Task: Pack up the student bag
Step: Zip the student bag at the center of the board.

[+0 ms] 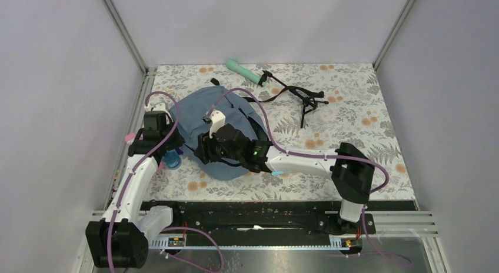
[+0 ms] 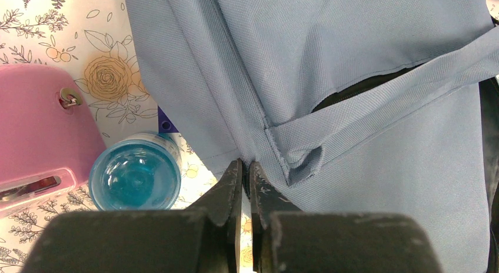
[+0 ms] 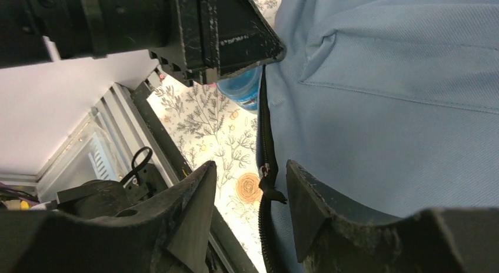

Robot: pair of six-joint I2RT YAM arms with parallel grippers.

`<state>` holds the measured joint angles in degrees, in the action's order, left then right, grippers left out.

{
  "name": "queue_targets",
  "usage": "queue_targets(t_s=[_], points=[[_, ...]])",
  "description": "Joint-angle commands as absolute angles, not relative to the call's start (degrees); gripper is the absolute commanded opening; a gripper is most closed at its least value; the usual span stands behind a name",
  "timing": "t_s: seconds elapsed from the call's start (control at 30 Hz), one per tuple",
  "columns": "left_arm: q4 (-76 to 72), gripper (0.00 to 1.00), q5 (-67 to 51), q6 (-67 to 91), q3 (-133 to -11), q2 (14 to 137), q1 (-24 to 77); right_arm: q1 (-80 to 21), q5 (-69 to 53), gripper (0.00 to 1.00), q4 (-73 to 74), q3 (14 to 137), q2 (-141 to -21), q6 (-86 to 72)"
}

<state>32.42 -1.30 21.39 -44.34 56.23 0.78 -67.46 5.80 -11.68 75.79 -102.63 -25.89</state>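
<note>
Left wrist, nearest: left end effector [image 2: 246, 182], jaws closed to a slit. The tips meet on the hem of the student bag [image 2: 365, 61] and, as far as we can tell, nip a fold of it.
Left wrist, bag: slate-blue cloth fills the top and right. A webbing strap [image 2: 382, 96] crosses it, with a dark gap under the strap.
Left wrist, beside: a blue bottle [image 2: 135, 176] stands just beside the hem, and a pink case [image 2: 41, 126] lies next to the bottle.
Right wrist, nearest: right end effector [image 3: 247, 196], jaws partly apart and empty. The zipper pull [image 3: 268, 187] hangs between the fingers, gripped by neither.
Right wrist, beyond: the zipper track [image 3: 262, 120] runs up the bag's edge towards the closed left end effector.
Top view: the bag lies flat, left of centre on the desk [image 1: 353, 126], with both end effectors at its near-left edge. A teal cylinder [image 1: 242, 71] lies well apart at the far side.
Step, our judgement: taking the zipper pull to open the bag, so packing has barely begun.
Doing it well: we would centre the pull tab between the pads and close squarely on the tab, not the cloth. Then we would draw along the track, not across it. The left end effector should hold the hem taut against the pull so the slider does not bunch the fabric.
Writing: none legible. We see no brand or label on bag, bottle or case.
</note>
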Motion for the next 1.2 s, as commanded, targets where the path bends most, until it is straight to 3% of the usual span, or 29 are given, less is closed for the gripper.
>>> queue_targets(t_s=[0.0,0.07,0.17,0.2,0.57,1.17], points=[[28.04,0.00,-2.12,20.74,-44.78,54.20,0.35,-67.59,7.42,0.51,-8.78,79.35,-103.71,-25.07],[28.04,0.00,-2.12,20.74,-44.74,54.14,0.29,-67.59,7.96,0.40,-8.57,79.44,-104.05,-25.28],[28.04,0.00,-2.04,20.67,-44.82,54.14,0.36,-67.59,8.73,0.04,-7.63,79.86,-104.29,-25.29],[28.04,0.00,-2.00,20.65,-44.91,54.16,0.30,-67.59,8.95,0.00,-7.27,79.85,-103.99,-25.20],[27.36,0.00,-0.48,20.48,-45.40,53.56,0.00,-68.06,14.59,0.00,-9.01,72.62,-91.11,-21.29],[27.86,0.00,1.48,20.48,-46.05,54.12,-1.86,-71.22,18.24,0.00,-9.67,64.82,-84.70,-22.78]])
